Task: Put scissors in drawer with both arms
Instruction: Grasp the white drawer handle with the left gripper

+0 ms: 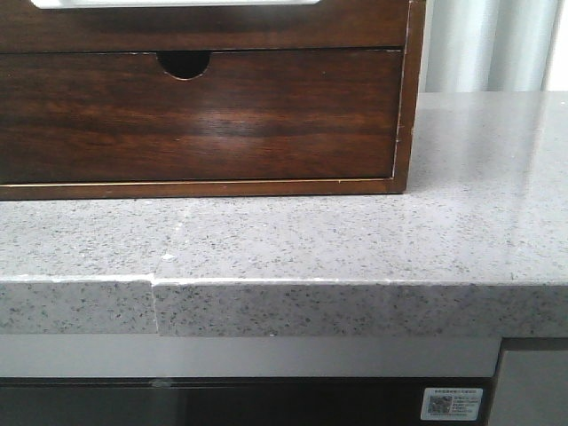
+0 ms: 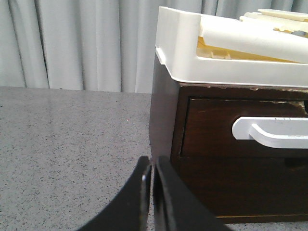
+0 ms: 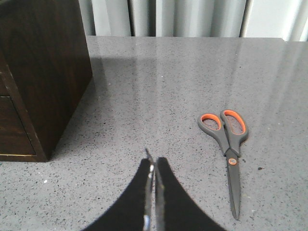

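Observation:
The scissors (image 3: pixel 230 144), grey with orange-lined handle loops, lie flat and closed on the grey speckled countertop; they show only in the right wrist view. My right gripper (image 3: pixel 153 164) is shut and empty, a short way from the scissors. The drawer (image 2: pixel 211 132) is the shallow plain dark-brown front at the top of the wooden cabinet. It sits flush in the cabinet and carries a white bar (image 2: pixel 269 132). The drawer also shows at the top of the front view (image 1: pixel 204 27). My left gripper (image 2: pixel 152 164) is shut and empty, near the cabinet's front corner. Neither gripper shows in the front view.
The taller drawer front with a half-round notch (image 1: pixel 184 62) sits below the shallow one. A white tray (image 2: pixel 192 57) with white and yellow items rests on the cabinet top. The cabinet's side (image 3: pixel 43 72) stands beside the scissors. The countertop edge (image 1: pixel 284 284) runs across the front; curtains hang behind.

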Robot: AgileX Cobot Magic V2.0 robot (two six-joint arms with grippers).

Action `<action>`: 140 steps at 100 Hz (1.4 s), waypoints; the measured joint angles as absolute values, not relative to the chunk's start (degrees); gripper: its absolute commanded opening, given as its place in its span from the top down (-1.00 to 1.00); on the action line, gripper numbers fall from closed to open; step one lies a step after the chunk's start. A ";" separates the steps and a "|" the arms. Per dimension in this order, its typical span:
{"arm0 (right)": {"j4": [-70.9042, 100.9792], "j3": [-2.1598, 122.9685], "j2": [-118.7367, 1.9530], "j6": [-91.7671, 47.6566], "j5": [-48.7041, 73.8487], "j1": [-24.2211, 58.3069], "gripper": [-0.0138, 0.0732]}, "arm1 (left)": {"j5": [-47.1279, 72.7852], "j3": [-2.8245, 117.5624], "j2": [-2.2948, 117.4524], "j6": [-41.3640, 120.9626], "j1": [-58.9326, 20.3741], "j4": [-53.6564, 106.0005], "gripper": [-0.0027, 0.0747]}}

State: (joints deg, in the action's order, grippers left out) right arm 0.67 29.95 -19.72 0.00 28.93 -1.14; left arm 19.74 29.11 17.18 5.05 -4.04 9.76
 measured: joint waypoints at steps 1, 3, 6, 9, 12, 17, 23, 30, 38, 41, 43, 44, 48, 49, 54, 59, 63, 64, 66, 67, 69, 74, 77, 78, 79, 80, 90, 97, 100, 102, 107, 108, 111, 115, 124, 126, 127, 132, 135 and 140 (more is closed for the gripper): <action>0.67 29.95 -19.72 0.00 28.93 -1.14 0.84 | 19.74 29.11 17.18 5.05 -4.04 9.76 0.98; 0.67 29.95 -19.72 0.00 28.93 -1.14 0.84 | 19.74 29.11 17.18 5.05 -4.04 9.76 0.98; 0.67 29.95 -19.72 0.00 28.93 -1.14 0.84 | 19.74 29.11 17.18 5.05 -4.04 9.76 0.98; 0.67 29.95 -19.72 0.00 28.93 -1.14 0.84 | 19.84 29.11 17.18 5.05 -4.04 9.76 0.98; 0.67 29.95 -19.72 0.00 28.93 -1.14 0.84 | 19.84 29.11 17.18 5.05 -4.04 9.76 0.98; 0.67 29.95 -19.72 0.00 28.93 -1.14 0.84 | 19.84 29.11 17.18 5.05 -4.04 9.76 0.98; 0.67 29.95 -19.72 0.00 28.93 -1.14 0.84 | 19.84 29.11 17.18 5.05 -4.04 9.76 0.98; 0.67 29.95 -19.72 0.00 28.93 -1.14 0.84 | 19.84 29.11 17.18 5.05 -4.04 9.76 0.98; 0.67 29.95 -19.72 0.00 28.93 -1.14 0.84 | 19.84 29.11 17.18 5.05 -4.04 9.76 0.98; 0.67 29.95 -19.72 0.00 28.93 -1.14 0.84 | 19.85 29.11 17.18 5.05 -4.04 9.76 0.98; 0.67 29.95 -19.72 0.00 28.93 -1.14 0.82 | 19.85 29.11 17.18 5.05 -4.04 9.76 0.97; 0.67 29.95 -19.72 0.00 28.93 -1.14 0.81 | 19.85 29.11 17.18 5.05 -4.04 9.76 0.97; 0.67 29.95 -19.72 0.00 28.93 -1.14 0.73 | 19.85 29.11 17.18 5.05 -4.04 9.76 0.89; 0.67 29.95 -19.72 0.00 28.93 -1.14 0.70 | 19.85 29.11 17.18 5.05 -4.04 9.76 0.87; 0.67 29.95 -19.72 0.00 28.93 -1.14 0.53 | 19.95 29.11 17.18 5.05 -3.93 9.76 0.65; 0.67 29.95 -19.72 0.00 28.93 -1.14 0.31 | 19.95 29.11 17.18 5.05 -3.49 9.55 0.34; 0.67 29.95 -19.72 0.00 28.93 -1.14 0.10 | 19.95 29.11 17.18 5.05 -2.92 9.29 0.04; 0.67 29.95 -19.72 0.00 28.93 -1.14 0.06 | 19.95 29.11 17.18 5.05 -2.89 9.14 -0.05; 0.56 29.95 -19.72 0.00 28.93 -1.14 -0.04 | 19.95 29.11 17.18 5.05 -2.55 9.03 -0.14; 0.56 29.95 -19.72 0.00 28.93 -1.14 -0.08 | 19.95 29.11 17.18 5.05 -2.44 8.87 -0.22; 0.56 29.95 -19.72 0.00 28.93 -1.14 -0.19 | 19.95 29.11 17.18 5.05 -2.07 8.72 -0.32; 0.56 29.95 -19.72 0.00 28.93 -1.14 -0.40 | 19.95 29.11 17.18 5.05 -1.59 8.49 -0.48; 0.44 29.95 -19.72 0.00 28.83 -1.14 -0.52 | 19.95 29.11 17.18 5.05 -1.32 8.51 -0.52; 0.44 29.95 -19.72 0.00 28.83 -1.14 -0.54 | 19.95 29.11 17.18 5.05 -1.30 8.47 -0.52; 0.34 29.95 -19.72 0.00 28.83 -1.14 -0.56 | 19.95 29.11 17.18 5.05 -1.18 8.47 -0.52; 0.00 29.95 -19.72 0.00 28.83 -1.14 -0.59 | 19.95 29.11 17.18 5.05 -1.21 8.37 -0.52; 0.00 29.95 -19.72 0.00 28.34 -1.14 -0.65 | 19.95 29.11 17.18 5.05 -1.02 8.35 -0.46; 0.00 29.95 -19.72 0.00 28.03 -1.14 -0.65 | 19.95 29.11 17.18 5.05 -1.02 8.35 -0.41; 0.00 29.95 -19.72 0.00 28.03 -1.14 -0.65 | 19.95 29.11 17.18 5.05 -1.02 8.35 -0.39; 0.00 29.95 -19.72 0.00 28.03 -1.14 -0.65 | 19.95 29.11 17.18 5.05 -1.02 8.35 -0.37; 0.00 29.95 -19.72 0.00 27.89 -1.14 -0.65 | 19.95 29.11 17.18 5.05 -1.02 8.25 -0.33; 0.00 29.95 -19.72 0.00 27.89 -1.14 -0.65 | 19.95 29.11 17.18 5.05 -1.02 8.25 -0.33; 0.00 29.95 -19.72 0.00 27.87 -1.14 -0.65 | 19.95 29.11 17.18 5.05 -1.02 8.25 -0.30; 0.00 29.95 -19.72 0.00 27.87 -1.14 -0.65 | 19.95 29.11 17.18 5.05 -1.02 8.65 -0.28; 0.00 29.95 -19.72 0.00 27.77 -1.14 -0.65 | 19.57 29.11 17.18 5.05 -1.02 11.29 -0.23; 0.00 29.95 -19.72 0.00 27.77 -1.14 -0.65 | 19.42 29.11 17.18 5.05 -1.02 11.93 -0.22; 0.00 29.95 -19.72 0.00 27.77 -1.14 -0.65 | 19.41 29.11 17.18 5.05 -1.02 12.62 -0.21; 0.33 29.95 -19.72 0.00 27.77 -1.14 -0.65 | 19.18 29.11 17.18 5.05 -1.02 15.60 -0.18; 0.58 29.95 -19.72 0.00 27.77 -1.14 -0.65 | 19.18 29.11 17.18 5.05 -1.02 17.58 -0.16; 1.09 29.95 -19.72 0.00 27.77 -1.14 -0.65 | 19.18 29.11 17.27 5.05 -1.02 21.37 -0.14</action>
